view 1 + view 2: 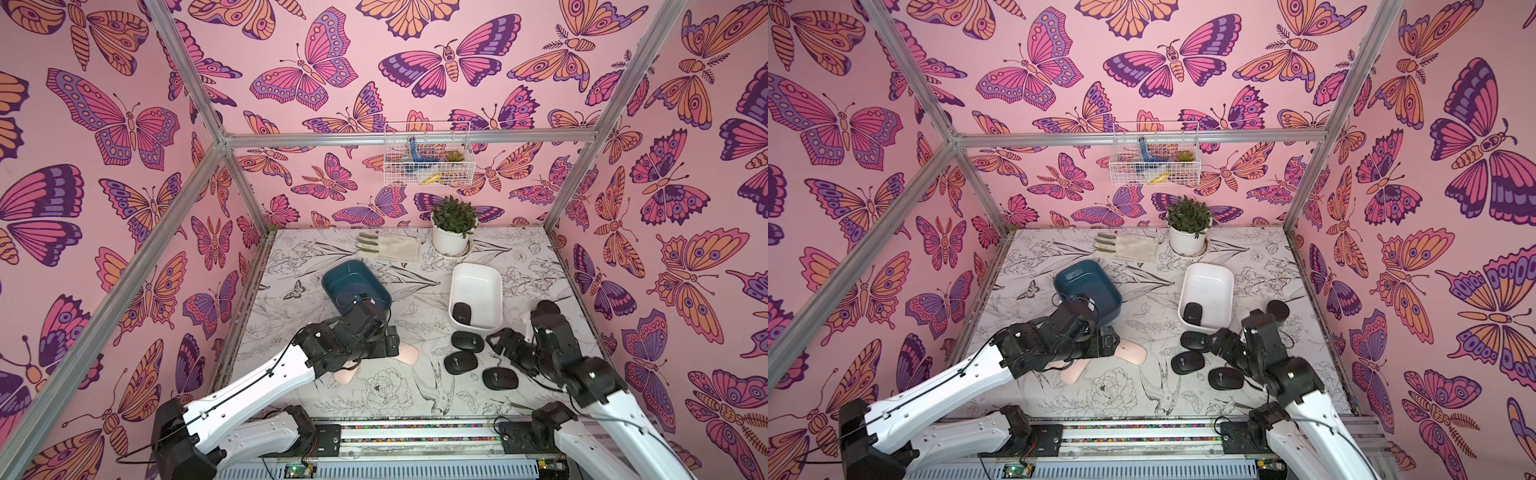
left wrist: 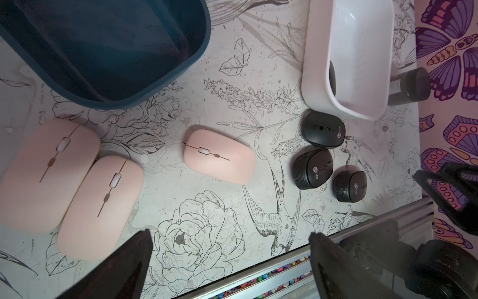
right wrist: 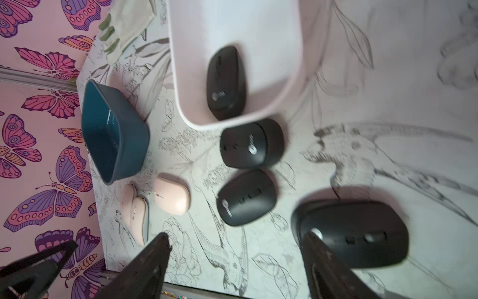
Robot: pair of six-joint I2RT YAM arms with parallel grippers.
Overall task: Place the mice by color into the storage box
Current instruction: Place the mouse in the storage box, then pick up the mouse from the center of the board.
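Three pale-pink mice lie on the table: two side by side (image 2: pixel 49 170) (image 2: pixel 101 204) and one apart (image 2: pixel 219 155). Three black mice (image 1: pixel 467 341) (image 1: pixel 459 362) (image 1: pixel 500 378) sit in front of the white storage box (image 1: pixel 478 274), which holds one black mouse (image 1: pixel 462 312). The blue storage box (image 1: pixel 353 282) holds nothing I can see. My left gripper (image 2: pixel 230 234) hangs open over the pink mice, holding nothing. My right gripper (image 3: pixel 235 235) is open above the table. One of its fingers is beside the nearest black mouse (image 3: pixel 362 233).
A potted plant (image 1: pixel 453 228) and a pale glove (image 1: pixel 390 247) lie at the back. A wire basket (image 1: pixel 428 153) hangs on the back wall. A black jar (image 1: pixel 1278 309) stands right of the white box. A metal rail (image 1: pixel 415 432) runs along the front edge.
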